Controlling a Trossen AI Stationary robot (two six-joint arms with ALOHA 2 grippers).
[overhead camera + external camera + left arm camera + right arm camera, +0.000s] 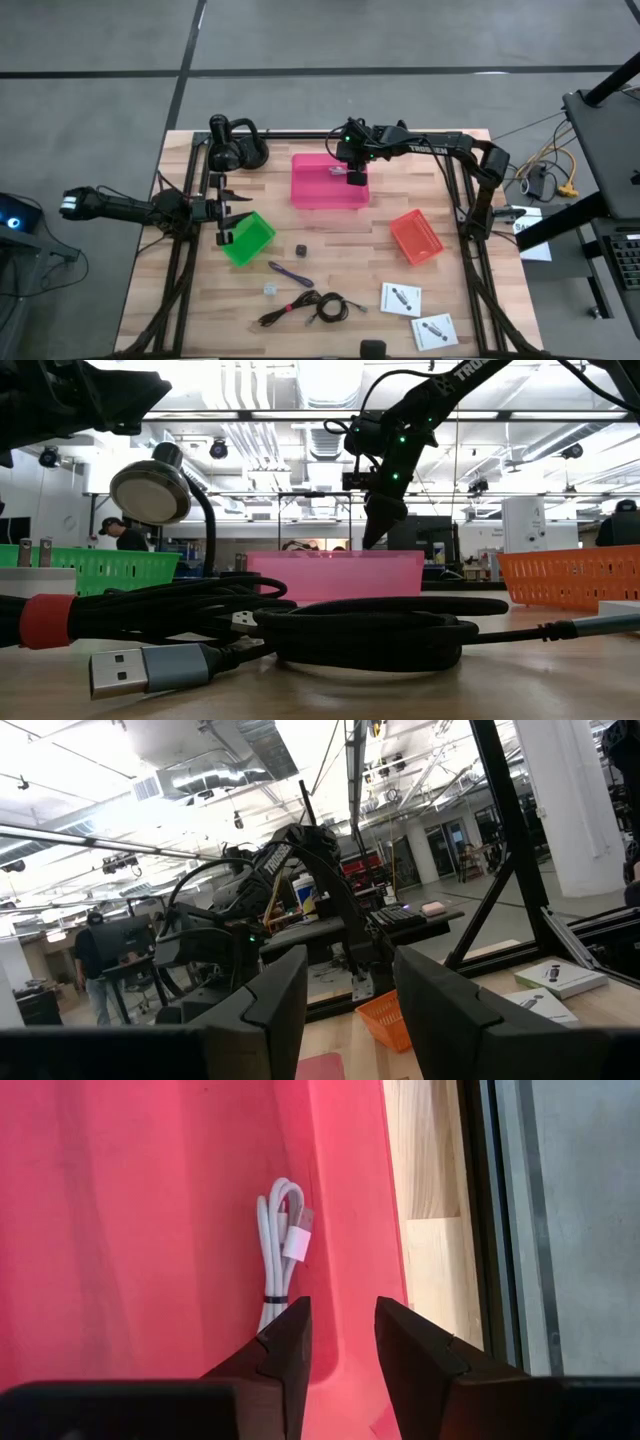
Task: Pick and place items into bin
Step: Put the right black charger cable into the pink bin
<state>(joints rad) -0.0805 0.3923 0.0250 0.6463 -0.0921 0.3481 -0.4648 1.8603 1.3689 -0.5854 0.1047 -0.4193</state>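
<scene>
Bench (pixel 200 300) with pink bin (pixel 310 190); right gripper (pixel 355 178) is held over it, fingers (pixel 285 1350) parted and empty. White cable (pixel 280 1245) lies bundled in the bin just ahead, long axis in line with the fingers. Left gripper (pixel 224 212) waits released beside the green bin (pixel 250 240). Black coiled cable (pixel 310 308) remains on the near bench.

Three bins: one pink (pixel 328 190), one green (pixel 248 239), one orange (pixel 416 238). Two white packets (pixel 400 299) (pixel 434 331). Two black cables (pixel 310 309), one purple cable (pixel 291 273), one white cable (pixel 280 1250), one dark cube (pixel 300 248).
</scene>
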